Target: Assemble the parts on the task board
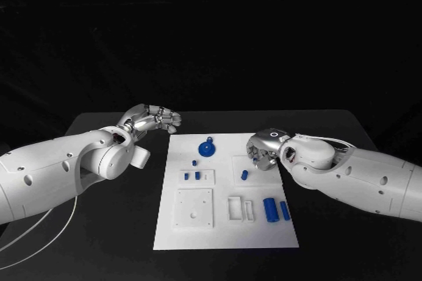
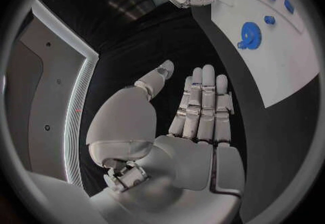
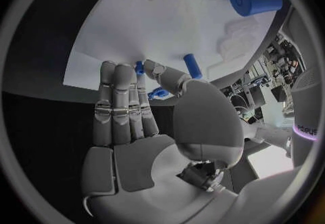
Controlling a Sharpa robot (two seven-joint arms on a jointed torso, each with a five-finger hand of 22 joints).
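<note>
My left hand (image 1: 151, 119) hangs over the black table (image 1: 105, 232) just beyond the far-left corner of the task board (image 1: 224, 232), fingers partly curled and side by side, holding nothing. My right hand (image 1: 263, 149) is over the board's right edge, and whether it pinches the small blue piece (image 3: 138, 68) seen at its fingertips I cannot tell. On the board: a blue gear (image 1: 207, 149) at the far end, small blue pegs (image 1: 196, 174) mid-left, a blue cylinder (image 1: 272, 209) near right, beside a slimmer blue pin (image 1: 285, 210).
</note>
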